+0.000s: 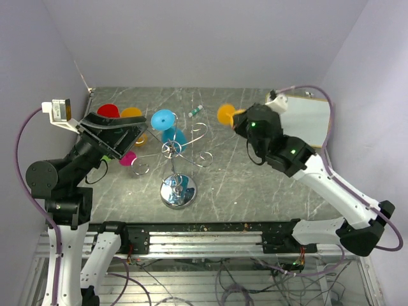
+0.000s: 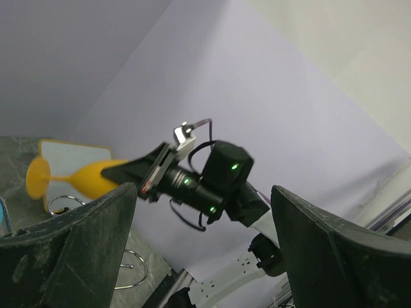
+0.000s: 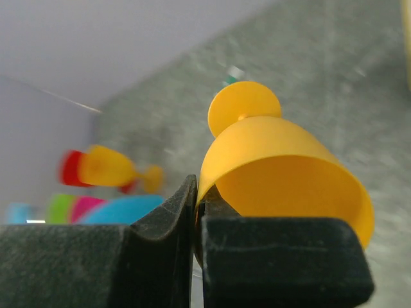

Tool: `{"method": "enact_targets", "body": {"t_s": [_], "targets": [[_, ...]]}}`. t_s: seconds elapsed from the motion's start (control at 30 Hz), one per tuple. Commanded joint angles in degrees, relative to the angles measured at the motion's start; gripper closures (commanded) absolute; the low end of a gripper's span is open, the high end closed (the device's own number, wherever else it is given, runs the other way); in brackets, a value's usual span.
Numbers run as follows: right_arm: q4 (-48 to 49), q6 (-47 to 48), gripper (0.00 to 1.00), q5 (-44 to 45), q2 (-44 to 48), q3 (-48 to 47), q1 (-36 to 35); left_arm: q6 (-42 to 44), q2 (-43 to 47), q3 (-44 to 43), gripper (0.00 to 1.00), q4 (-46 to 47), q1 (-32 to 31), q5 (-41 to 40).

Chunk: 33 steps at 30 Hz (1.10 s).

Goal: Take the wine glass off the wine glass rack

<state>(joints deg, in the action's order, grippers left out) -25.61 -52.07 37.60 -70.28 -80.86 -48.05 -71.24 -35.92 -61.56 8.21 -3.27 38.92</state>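
Orange wine glass | right hand clamped on rim, outstretched | left hand apart

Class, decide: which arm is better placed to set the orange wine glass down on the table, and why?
Right. Its claw is shut on the rim of the orange wine glass, held clear of the wine glass rack. The left claw is open and empty.

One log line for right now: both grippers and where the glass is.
right gripper: shut on orange wine glass rim | glass: off wine glass rack, to its right | left gripper: open, empty
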Motion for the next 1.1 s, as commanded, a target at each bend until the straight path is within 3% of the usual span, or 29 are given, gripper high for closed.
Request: {"method": "enact_targets", "body": {"t_s": [0.0,0.13,0.3,0.43,0.7,0.87,0.97,1.07], "targets": [[-13.6,-4.8,1.0,4.6,1.0,5.4,2.1,2.7,0.6,-2.0,0.05,-3.3,0.1,-0.6],[-21.4,-7.7,1.0,-2.0,-3.5,3.0,6.6,3.9,0.4,-2.5,0.05,-4.6,0.1,-0.7],[-38.5,-8.5,1.0,-9.6,-16.9,-8.6,11.3,3.0,0.3,-1.7,0.05,-3.8,0.1,-0.8],[-45.4,-5.4,1.0,-16.1,-27.3,-15.5,15.0,3.3,0.6,-1.8,0.05,-4.5,0.1,-0.9],[-38.0,-3.9,1.0,-18.8,-28.7,-9.3,17.1,6.0,0.2,-4.4,0.05,-8.1,0.1,-1.0],[-38.6,-4.6,1.0,-17.2,-29.6,-9.2,18.3,6.0,0.1,-4.2,0.05,-7.9,0.1,-0.9],[-38.2,-4.5,0.93,-17.2,-29.5,-8.9,18.7,5.4,-0.2,-3.7,0.05,-6.9,0.1,-0.6],[-38.1,-4.7,0.73,-16.6,-28.9,-8.8,18.8,5.2,-0.3,-3.5,0.05,-6.5,0.1,-0.5]]}}
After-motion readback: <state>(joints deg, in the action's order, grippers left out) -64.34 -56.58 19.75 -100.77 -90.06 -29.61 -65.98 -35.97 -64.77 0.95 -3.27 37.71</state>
